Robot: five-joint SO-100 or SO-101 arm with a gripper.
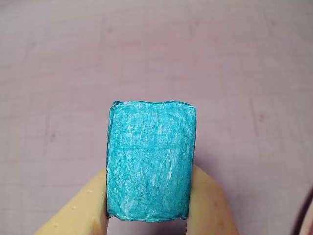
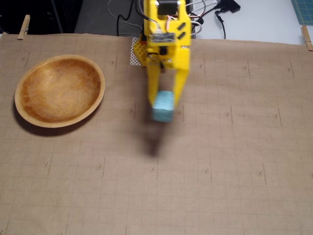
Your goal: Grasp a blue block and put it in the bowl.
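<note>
The blue block (image 1: 150, 161) fills the middle of the wrist view, clamped between two yellow fingers (image 1: 212, 200). My gripper (image 2: 163, 108) is shut on the blue block (image 2: 163, 106) and holds it up off the mat, with its shadow on the paper below. The wooden bowl (image 2: 23, 110) sits at the left of the fixed view, well apart from the block, and nothing lies inside it. The bowl is out of the wrist view.
A brown gridded paper mat (image 2: 220, 166) covers the table. The yellow arm base (image 2: 164, 34) stands at the back centre with cables (image 2: 220, 12) behind it. Wooden clothespins (image 2: 23, 27) clip the mat's far corners.
</note>
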